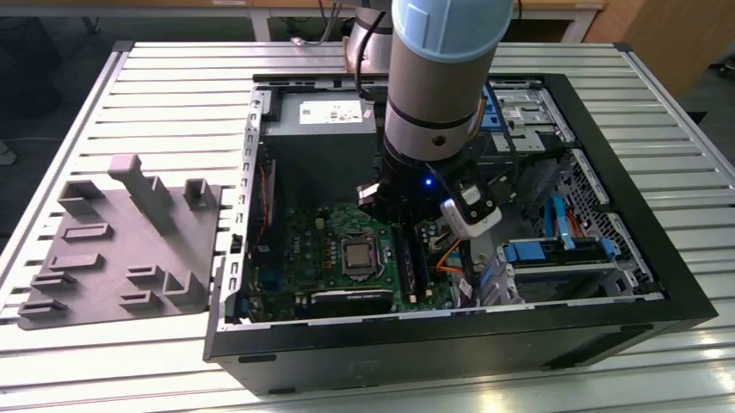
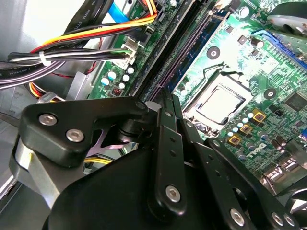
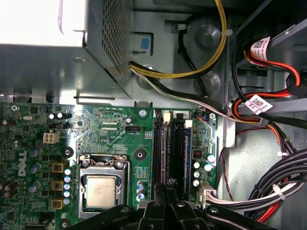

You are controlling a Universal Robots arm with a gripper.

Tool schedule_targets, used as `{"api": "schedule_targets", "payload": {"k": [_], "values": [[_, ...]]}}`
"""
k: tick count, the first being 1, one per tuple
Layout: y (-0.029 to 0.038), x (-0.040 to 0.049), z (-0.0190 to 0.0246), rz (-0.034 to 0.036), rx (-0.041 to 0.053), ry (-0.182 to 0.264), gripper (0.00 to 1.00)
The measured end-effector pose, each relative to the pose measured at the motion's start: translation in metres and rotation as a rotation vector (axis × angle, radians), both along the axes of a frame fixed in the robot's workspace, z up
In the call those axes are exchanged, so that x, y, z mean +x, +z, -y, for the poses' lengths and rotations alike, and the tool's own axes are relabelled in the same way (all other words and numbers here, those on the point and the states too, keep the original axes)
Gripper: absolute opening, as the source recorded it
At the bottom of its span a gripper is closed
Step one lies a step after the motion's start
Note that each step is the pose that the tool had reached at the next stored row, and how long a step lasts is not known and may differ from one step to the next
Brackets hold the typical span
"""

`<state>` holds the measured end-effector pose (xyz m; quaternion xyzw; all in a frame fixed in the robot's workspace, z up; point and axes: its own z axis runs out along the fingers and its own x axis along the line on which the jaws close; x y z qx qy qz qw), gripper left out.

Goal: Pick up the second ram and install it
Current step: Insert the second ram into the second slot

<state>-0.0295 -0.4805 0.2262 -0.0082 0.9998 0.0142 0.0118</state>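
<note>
My gripper reaches down into the open computer case, over the motherboard's long black slots. In both wrist views its jaws are shut, with nothing showing between them, and the tips sit partway along the slots. A thin dark blue-green board stands on edge along the slots. I cannot tell whether it is the second ram, nor whether the tips touch it.
The processor socket lies beside the slots. On the slots' other side run bundled cables. A metal power supply box fills the case's far end, with blue drive bays at the exterior view's right. A grey moulded tray lies outside the case.
</note>
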Motion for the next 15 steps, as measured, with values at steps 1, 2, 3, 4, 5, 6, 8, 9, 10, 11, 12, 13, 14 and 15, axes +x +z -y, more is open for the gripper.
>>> {"api": "schedule_targets", "payload": {"k": [1,2,3,4,5,6,8,9,10,11,12,13,14,15], "values": [[0.0,0.0,0.0,0.0,0.0001,-0.001,0.12],[0.0,0.0,0.0,0.0,0.0,-0.004,0.12],[0.0,0.0001,0.0,0.0,0.0,-0.007,0.12],[0.0,0.0002,0.0,0.0,0.0,-0.011,0.12],[0.0,0.0003,0.0,0.0,-0.0001,-0.014,0.12],[-0.0001,0.0004,0.0,0.0,0.0,-0.018,0.12],[-0.0001,0.0004,0.0,0.0,0.0001,-0.023,0.12],[-0.0001,0.0004,0.0,0.0,0.0,-0.023,0.12],[-0.0001,0.0004,0.0,0.0,0.0001,-0.023,0.12],[-0.0001,0.0004,0.0,0.0,0.0001,-0.023,0.12],[-0.0001,0.0004,0.0,0.0,0.0001,-0.023,0.12],[-0.0001,0.0004,0.0,0.0,0.0,-0.023,0.12],[-0.0001,0.0004,0.0,0.0,0.0,-0.023,0.12],[-0.0001,0.0004,0.0,0.0,0.0001,-0.023,0.12]]}}
